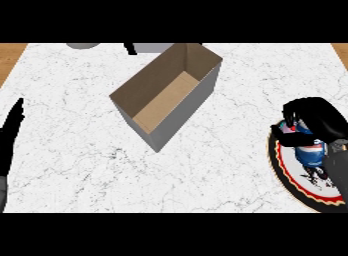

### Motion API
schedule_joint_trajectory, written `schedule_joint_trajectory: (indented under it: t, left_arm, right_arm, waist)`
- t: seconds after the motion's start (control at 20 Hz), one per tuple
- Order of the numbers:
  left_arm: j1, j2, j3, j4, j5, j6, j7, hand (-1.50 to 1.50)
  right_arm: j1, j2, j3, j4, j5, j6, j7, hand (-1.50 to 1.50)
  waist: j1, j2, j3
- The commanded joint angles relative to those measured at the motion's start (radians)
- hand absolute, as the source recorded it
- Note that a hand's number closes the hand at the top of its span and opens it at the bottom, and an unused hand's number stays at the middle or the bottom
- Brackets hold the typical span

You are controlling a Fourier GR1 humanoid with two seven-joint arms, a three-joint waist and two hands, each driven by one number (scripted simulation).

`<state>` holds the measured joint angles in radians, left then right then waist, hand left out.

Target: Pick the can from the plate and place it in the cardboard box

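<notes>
A blue, red and white can (307, 150) sits over a dark-rimmed plate (286, 172) at the marble counter's right edge, the right hand (317, 120) curled around it — grasped, apparently not yet carried off. The open cardboard box (169, 92) lies well apart, toward the counter's middle and empty. The left hand (3, 140) rests open at the left edge.

My right hand (316, 119) curls round the blue can (308, 151), which stands on the plate (286, 172) at the right edge of the white marble counter (81, 160). The open cardboard box (169, 92) lies well apart, up the middle. My left hand (1, 142) rests open at the left edge.
</notes>
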<state>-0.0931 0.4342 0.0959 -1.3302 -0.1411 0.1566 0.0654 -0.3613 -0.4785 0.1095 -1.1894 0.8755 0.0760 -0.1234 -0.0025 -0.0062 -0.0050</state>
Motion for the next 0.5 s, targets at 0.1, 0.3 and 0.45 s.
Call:
schedule_joint_trajectory:
  t: [0.1, 0.3, 0.45]
  left_arm:
    - [0.054, -0.013, 0.002, -0.030, -0.014, 0.004, -0.011, 0.00]
    - [-0.032, 0.009, 0.035, 0.048, 0.003, -0.025, -0.017, 0.00]
    - [0.024, -0.005, 0.023, -0.031, -0.009, -0.022, 0.007, 0.00]
  right_arm:
    - [0.001, 0.002, -0.066, -0.246, -0.017, -0.024, 0.101, 1.50]
    - [-0.035, 0.008, -0.069, -0.333, -0.038, -0.056, 0.017, 1.50]
    - [-0.077, 0.053, -0.043, -0.393, -0.039, -0.011, 0.061, 1.50]
  waist:
    - [-0.005, 0.000, 0.004]
    - [-0.007, 0.004, 0.004]
    - [0.006, 0.004, 0.005]
